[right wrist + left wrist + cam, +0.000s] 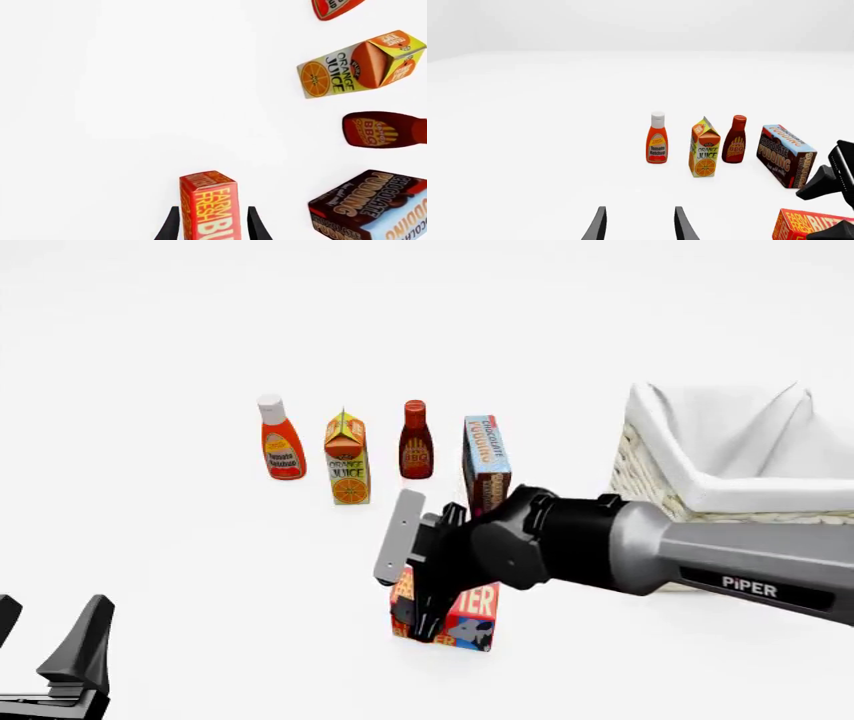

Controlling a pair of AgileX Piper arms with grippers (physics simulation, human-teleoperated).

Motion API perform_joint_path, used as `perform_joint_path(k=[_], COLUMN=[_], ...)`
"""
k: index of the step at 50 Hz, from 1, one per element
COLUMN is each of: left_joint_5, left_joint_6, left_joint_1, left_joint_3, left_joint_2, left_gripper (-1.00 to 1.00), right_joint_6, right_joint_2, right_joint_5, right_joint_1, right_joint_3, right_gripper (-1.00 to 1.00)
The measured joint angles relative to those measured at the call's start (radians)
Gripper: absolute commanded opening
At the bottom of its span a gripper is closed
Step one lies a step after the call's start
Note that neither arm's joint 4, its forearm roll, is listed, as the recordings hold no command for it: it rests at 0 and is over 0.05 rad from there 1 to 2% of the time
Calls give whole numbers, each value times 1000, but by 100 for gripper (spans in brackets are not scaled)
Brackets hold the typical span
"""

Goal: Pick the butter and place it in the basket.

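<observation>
Butter (208, 205) between right claw (208, 225) fingers

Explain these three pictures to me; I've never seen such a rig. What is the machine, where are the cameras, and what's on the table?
They are simulator renders of two robot arms at a white table. The front view looks forward over both arms; the other two look along each arm's fingers. The right tool straddles the butter; whether it grips is unclear. The left tool is open, holding nothing. Behind stand ketchup, orange juice, BBQ sauce and chocolate pudding. The basket waits on the right.
</observation>
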Motion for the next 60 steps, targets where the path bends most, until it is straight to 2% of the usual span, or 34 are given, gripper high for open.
perform_joint_path(k=[60], left_joint_5=[0], left_joint_6=[0], left_joint_1=[0], left_joint_3=[0], left_joint_2=[0], left_gripper=[100], right_joint_6=[1], right_joint_2=[105], right_joint_5=[-87], right_joint_1=[-29], right_joint_3=[17], right_gripper=[100])
